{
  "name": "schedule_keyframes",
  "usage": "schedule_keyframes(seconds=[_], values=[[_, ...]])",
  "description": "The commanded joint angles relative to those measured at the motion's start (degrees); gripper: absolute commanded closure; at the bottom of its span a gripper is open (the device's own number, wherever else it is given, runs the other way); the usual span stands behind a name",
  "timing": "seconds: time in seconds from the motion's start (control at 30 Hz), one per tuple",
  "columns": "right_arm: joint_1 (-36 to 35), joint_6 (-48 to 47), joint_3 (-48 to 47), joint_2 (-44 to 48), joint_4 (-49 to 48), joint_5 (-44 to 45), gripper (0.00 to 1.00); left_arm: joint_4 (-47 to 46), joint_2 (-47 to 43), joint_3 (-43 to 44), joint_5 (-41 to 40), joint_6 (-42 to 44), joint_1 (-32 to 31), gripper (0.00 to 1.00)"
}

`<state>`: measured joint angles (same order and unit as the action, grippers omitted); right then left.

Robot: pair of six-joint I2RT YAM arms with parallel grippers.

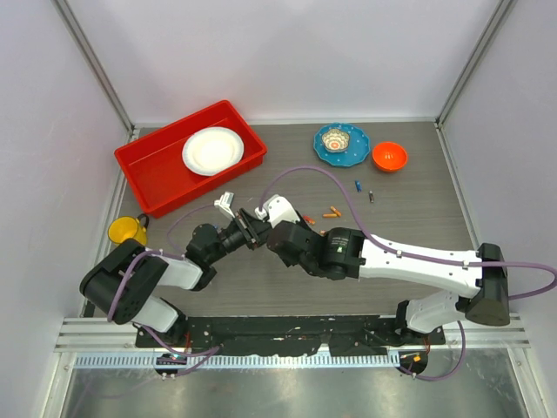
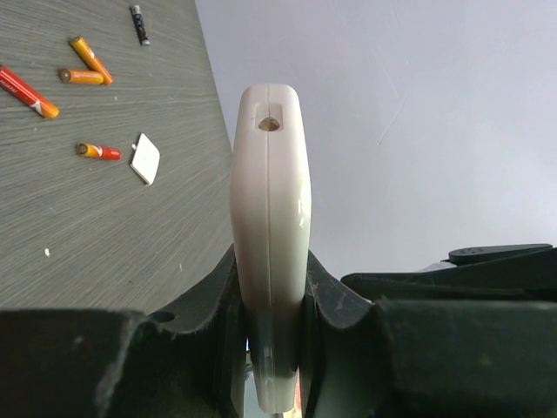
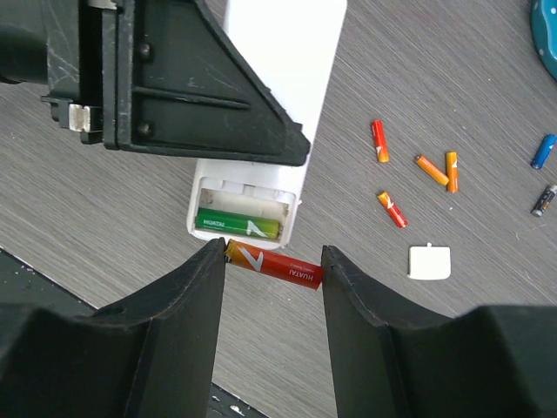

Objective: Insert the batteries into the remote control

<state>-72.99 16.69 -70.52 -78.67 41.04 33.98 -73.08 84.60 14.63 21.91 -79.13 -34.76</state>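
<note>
Left gripper (image 2: 270,292) clamped on remote control (image 2: 270,200), held edge-on. Right gripper (image 3: 271,270) jaws partly apart, red battery (image 3: 277,264) apparently pinched end-to-end, just beside open compartment (image 3: 248,193) holding green battery (image 3: 237,225); wrists meet mid-table (image 1: 418,209)

– Can you see the whole remote control (image 2: 270,192)?

– No. From the left wrist it is side-on, so its front is hidden. Its middle is tucked inside the left gripper (image 2: 271,287).

– And from the right wrist?

– Its top runs off the picture, and that black gripper covers its middle. The red battery (image 3: 274,266) doesn't touch the table (image 3: 104,226) under it. Only a sliver of the blue plate (image 3: 548,35) shows.

– From above?

– The left arm (image 1: 174,270) and right arm (image 1: 409,259) cover most of the remote. The loose batteries (image 1: 331,212) are too small to tell apart. The yellow cup (image 1: 128,230) is partly behind the left arm.
</note>
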Motion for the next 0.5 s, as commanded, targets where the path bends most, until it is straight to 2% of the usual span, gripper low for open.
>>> schedule_keyframes(seconds=[0.0, 0.47], values=[[-0.57, -0.87, -3.04, -1.48, 0.01, 0.57, 0.71, -15.52, -0.31, 1.89, 0.94, -0.76, -0.13, 1.00], [-0.57, -0.95, -3.48, -4.20, -1.75, 1.09, 0.70, -15.52, -0.92, 1.80, 1.29, -1.64, -0.13, 1.00]])
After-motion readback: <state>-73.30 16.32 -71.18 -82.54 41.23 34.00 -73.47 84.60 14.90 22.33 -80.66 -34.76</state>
